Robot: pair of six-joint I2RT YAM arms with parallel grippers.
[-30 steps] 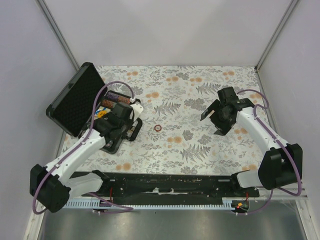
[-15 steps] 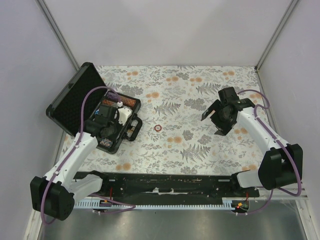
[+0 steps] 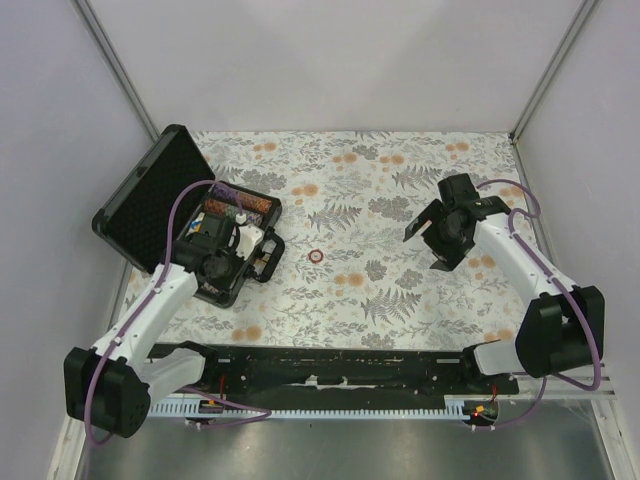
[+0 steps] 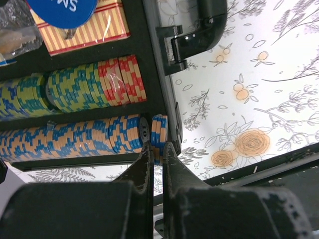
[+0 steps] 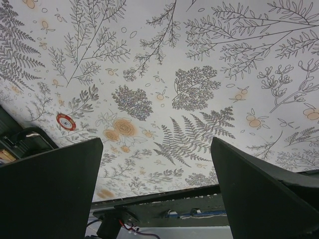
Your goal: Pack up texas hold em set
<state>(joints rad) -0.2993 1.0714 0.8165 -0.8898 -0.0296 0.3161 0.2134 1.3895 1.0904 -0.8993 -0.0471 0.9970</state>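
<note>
The black case lies open at the left, its tray holding rows of striped poker chips, a red-orange card box and a blue button. My left gripper is shut on a small stack of blue-and-orange chips at the end of the nearest row, beside the wall that carries the handle. In the top view that gripper sits over the tray's near corner. One red chip lies alone on the cloth. My right gripper hangs open and empty above the cloth at the right.
A floral cloth covers the table. The raised lid leans back to the left against the side wall. A black rail runs along the near edge. In the right wrist view the red chip lies far left, near the case handle.
My left wrist has drawn back toward the near corner of the tray and lowered onto the chip row. The right arm has not moved.
</note>
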